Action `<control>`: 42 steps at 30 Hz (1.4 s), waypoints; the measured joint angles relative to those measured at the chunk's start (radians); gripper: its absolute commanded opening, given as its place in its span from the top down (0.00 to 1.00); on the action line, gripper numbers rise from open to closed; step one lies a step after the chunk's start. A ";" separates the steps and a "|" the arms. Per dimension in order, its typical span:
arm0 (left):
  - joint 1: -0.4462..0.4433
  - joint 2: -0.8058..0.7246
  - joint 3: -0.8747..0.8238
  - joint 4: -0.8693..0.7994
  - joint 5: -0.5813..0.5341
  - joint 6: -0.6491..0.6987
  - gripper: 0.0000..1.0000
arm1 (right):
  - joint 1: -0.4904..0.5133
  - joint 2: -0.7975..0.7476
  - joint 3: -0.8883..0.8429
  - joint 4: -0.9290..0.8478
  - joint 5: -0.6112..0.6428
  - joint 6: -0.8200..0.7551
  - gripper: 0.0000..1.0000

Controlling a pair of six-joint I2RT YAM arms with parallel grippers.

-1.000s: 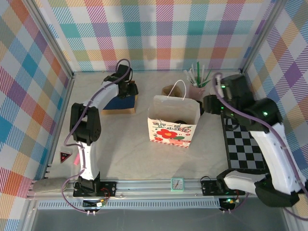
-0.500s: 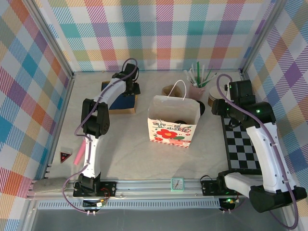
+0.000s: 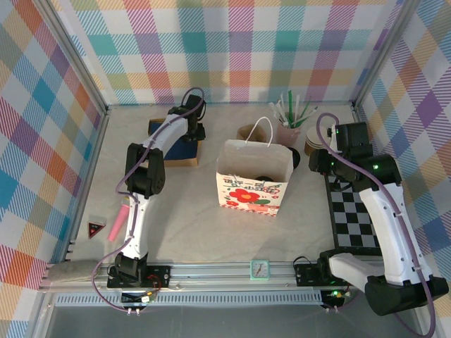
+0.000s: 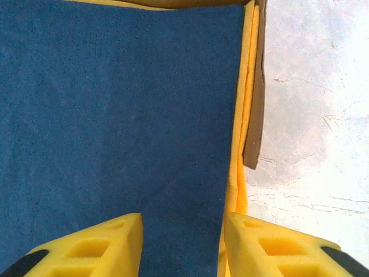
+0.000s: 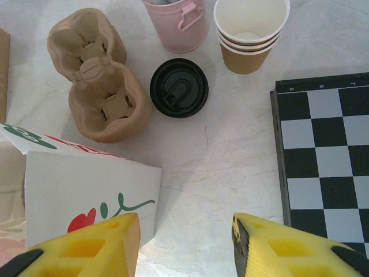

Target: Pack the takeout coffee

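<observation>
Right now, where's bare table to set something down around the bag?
Widest bare table lies between the left arm and the paper bag, running to the near rail. A narrower strip runs between the bag and the chessboard. Behind the bag is crowded: cup tray, black lid, pink bucket, stacked cups.

black lid beside tray (image 5: 95, 86), bag (image 5: 86, 190) (upright) nearer

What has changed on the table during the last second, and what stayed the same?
The left gripper shifted a little right over the blue box, its elbow swinging right. The right gripper drew slightly right and nearer, close to the black lid. Neither took hold of anything; both are open. The lid, bag and tray did not move.
</observation>
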 measured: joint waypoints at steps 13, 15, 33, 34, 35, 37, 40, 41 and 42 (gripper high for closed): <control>0.000 0.030 0.020 -0.013 0.000 0.013 0.66 | -0.004 0.000 0.000 0.005 -0.011 0.000 0.56; 0.000 0.031 0.021 -0.013 0.000 0.016 0.71 | -0.004 0.000 0.000 0.006 -0.011 0.000 0.56; 0.000 0.031 0.036 -0.018 0.000 0.050 0.93 | -0.004 -0.011 0.000 0.009 -0.024 0.000 0.59; 0.000 0.031 0.036 -0.018 0.000 0.052 0.93 | -0.004 -0.011 0.000 0.009 -0.027 0.000 0.59; 0.000 0.031 0.036 -0.018 0.000 0.056 0.93 | -0.004 -0.011 0.000 0.009 -0.029 0.000 0.59; 0.000 0.029 0.036 -0.025 0.000 0.062 0.93 | -0.004 -0.011 0.000 0.009 -0.036 0.000 0.59; 0.000 0.018 0.036 -0.042 0.002 0.067 0.93 | -0.004 -0.011 0.000 0.010 -0.043 0.000 0.60; 0.000 0.012 0.036 -0.045 0.002 0.069 0.93 | -0.004 -0.011 0.000 0.010 -0.044 0.000 0.60; 0.000 0.003 0.036 -0.048 0.004 0.071 0.93 | -0.004 -0.011 0.000 0.010 -0.045 0.000 0.60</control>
